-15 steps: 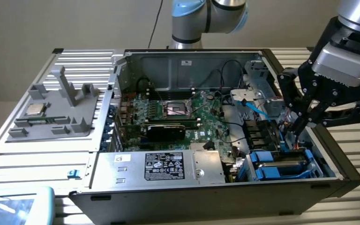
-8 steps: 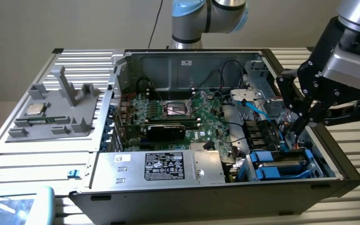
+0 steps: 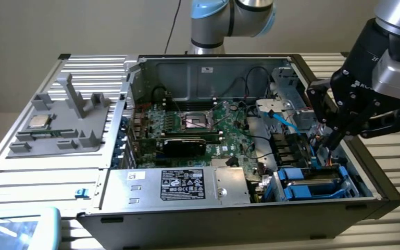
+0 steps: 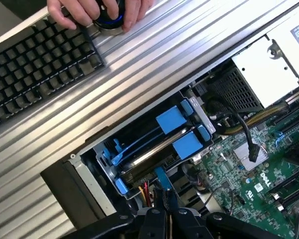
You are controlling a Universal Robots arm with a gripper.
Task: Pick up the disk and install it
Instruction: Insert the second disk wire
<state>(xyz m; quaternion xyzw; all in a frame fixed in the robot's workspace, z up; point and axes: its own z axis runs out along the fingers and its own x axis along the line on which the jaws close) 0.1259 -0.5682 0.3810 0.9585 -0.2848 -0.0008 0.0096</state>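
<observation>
One disk (image 3: pixel 312 183) in its blue carrier is sitting in the drive bay at the front corner of the open computer case (image 3: pixel 186 62), on the exterior view's right, beside the large silver box with the black label (image 3: pixel 179 185). In the wrist view the disk (image 4: pixel 154 144) is lying edge-up between two blue tabs inside the metal cage. The jaws of the gripper (image 4: pixel 165 199) are standing fully closed just above a thin blue strip by the bay, and they are gripping nothing that can be made out; the disk is lying apart from them.

Seating it well would seem to call for pressing squarely along the carrier rails, keeping clear of the loose cables nearby, so the bracket is not wedging crookedly.

The arm is reaching in from the exterior view's right, with the gripper (image 3: pixel 333 136) angled down over the case wall toward the bay. A person's hand (image 4: pixel 97 12) is resting on a round knob next to a keyboard (image 4: pixel 35 64) on the ribbed tabletop (image 4: pixel 154 59).
</observation>
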